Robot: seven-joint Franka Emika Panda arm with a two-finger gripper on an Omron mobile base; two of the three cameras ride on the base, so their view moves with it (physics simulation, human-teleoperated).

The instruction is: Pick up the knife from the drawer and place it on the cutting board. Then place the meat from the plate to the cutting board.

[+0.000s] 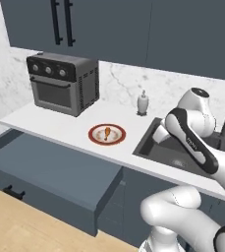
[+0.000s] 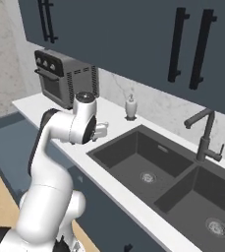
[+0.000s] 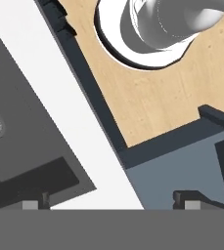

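Note:
The drawer [image 1: 50, 170] stands pulled out below the counter, its black bar handle [image 1: 14, 192] on the front; its grey inside [image 3: 182, 166] also shows in the hand view. The knife is out of view, and so is the cutting board. On the white counter sits the red-rimmed plate [image 1: 107, 134] with the small orange-brown meat [image 1: 106, 133] on it. My gripper [image 3: 111, 204] hangs open over the counter edge between sink and drawer, its fingertips [image 3: 35, 203] wide apart with nothing between them. The hand [image 2: 100, 130] sits right of the plate.
A dark toaster oven [image 1: 62, 83] stands at the counter's back left, a soap dispenser [image 1: 142, 103] behind the plate. A dark double sink [image 2: 148, 167] with a black faucet [image 2: 205, 135] lies to the right. Cabinet doors hang above. Wooden floor [image 3: 147, 93] lies below.

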